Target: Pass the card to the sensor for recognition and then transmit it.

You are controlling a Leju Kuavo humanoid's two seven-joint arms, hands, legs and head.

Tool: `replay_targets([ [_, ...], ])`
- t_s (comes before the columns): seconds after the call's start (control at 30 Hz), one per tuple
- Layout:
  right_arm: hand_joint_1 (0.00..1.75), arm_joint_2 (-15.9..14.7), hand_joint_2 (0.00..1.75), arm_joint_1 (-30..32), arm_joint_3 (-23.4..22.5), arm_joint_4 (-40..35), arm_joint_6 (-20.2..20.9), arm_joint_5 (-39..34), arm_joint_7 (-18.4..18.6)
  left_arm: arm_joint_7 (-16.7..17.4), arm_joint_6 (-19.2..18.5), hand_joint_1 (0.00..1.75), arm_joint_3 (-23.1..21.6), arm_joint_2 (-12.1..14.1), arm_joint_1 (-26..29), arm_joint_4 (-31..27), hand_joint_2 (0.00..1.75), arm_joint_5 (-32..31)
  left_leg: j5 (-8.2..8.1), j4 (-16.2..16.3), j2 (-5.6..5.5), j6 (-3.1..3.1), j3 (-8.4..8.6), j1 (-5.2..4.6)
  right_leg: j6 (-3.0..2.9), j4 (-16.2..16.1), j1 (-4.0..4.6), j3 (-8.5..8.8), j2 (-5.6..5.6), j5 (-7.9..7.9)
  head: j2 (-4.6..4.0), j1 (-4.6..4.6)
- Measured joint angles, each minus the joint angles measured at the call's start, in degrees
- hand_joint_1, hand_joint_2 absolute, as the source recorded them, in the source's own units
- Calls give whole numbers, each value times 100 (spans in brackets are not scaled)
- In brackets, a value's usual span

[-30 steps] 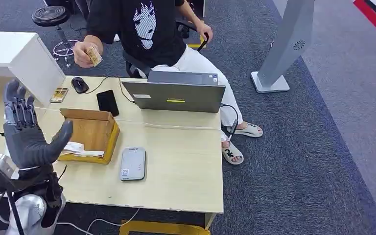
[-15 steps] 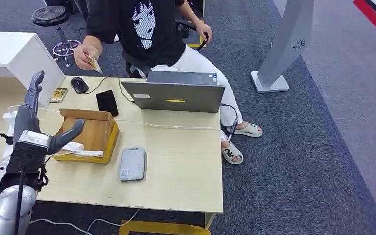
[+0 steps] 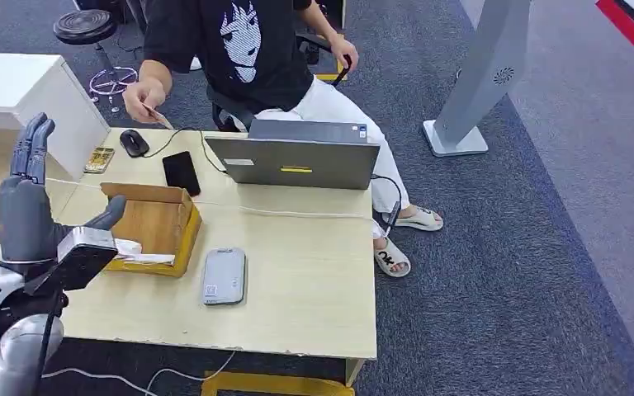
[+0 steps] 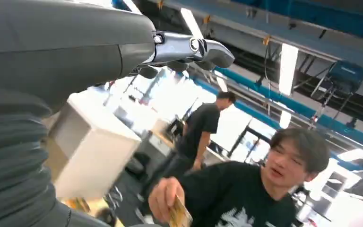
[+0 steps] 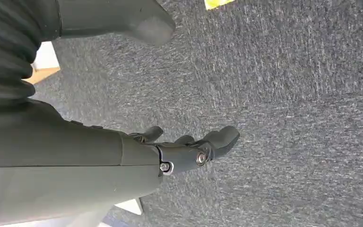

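Grey carpet surrounds the wooden desk (image 3: 314, 272) in the head view. Beyond the cardboard box (image 3: 150, 227), across the desk, a seated person holds the card (image 3: 159, 116) out; the sensor (image 3: 224, 276) lies just beside the box, on the robot's side of it. The left hand (image 3: 29, 210) is raised near the box, fingers open and close together, holding nothing. The card is well apart from it, so closing too soon could miss it or knock it down.

Ceiling lights glare in the left wrist view; the person's hand (image 4: 165, 201) pinches the card (image 4: 179, 213), apart from the hand's open fingers (image 4: 189, 47).

Carpet lies under the right hand (image 5: 170, 156), which hangs loosely open, empty.
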Motion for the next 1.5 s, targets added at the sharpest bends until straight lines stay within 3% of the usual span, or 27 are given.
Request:
replay_targets([
  [0.5, 0, 28, 175, 15, -52, -48, 22, 107, -61, 341, 206, 0, 48, 39, 96, -44, 175, -1067, 0, 0, -1, 0, 0, 0, 0, 1, 0, 1, -1, 0, 0, 2],
  [0.77, 0, 28, 175, 4, -131, -39, -11, 197, -79, 786, -15, 0, 63, 151, 118, -44, 175, -1787, 0, 0, -1, 0, 0, 0, 0, 1, 0, 0, -1, 0, 0, 2],
  [0.93, 0, 28, 175, -4, -157, -39, -11, 197, -79, 817, -57, 0, 63, 181, 135, -44, 175, -1835, 0, 0, -1, 0, 0, 0, 0, 1, 0, 0, -1, 0, 0, 2],
  [1.07, 0, 28, 175, -10, -179, -39, 0, 203, -79, 1003, -306, 0, 61, 181, 133, -44, 175, -2044, 0, 0, -1, 0, 0, 0, 0, 1, 0, 0, -1, 0, 0, 4],
  [1.5, 0, 31, 175, -12, -190, -39, 7, 282, -81, 1097, -315, 0, 48, 181, 134, -44, 175, -2139, 0, 1, 0, 0, -1, 0, 0, 1, 0, -2, 0, 0, 0, 2],
])
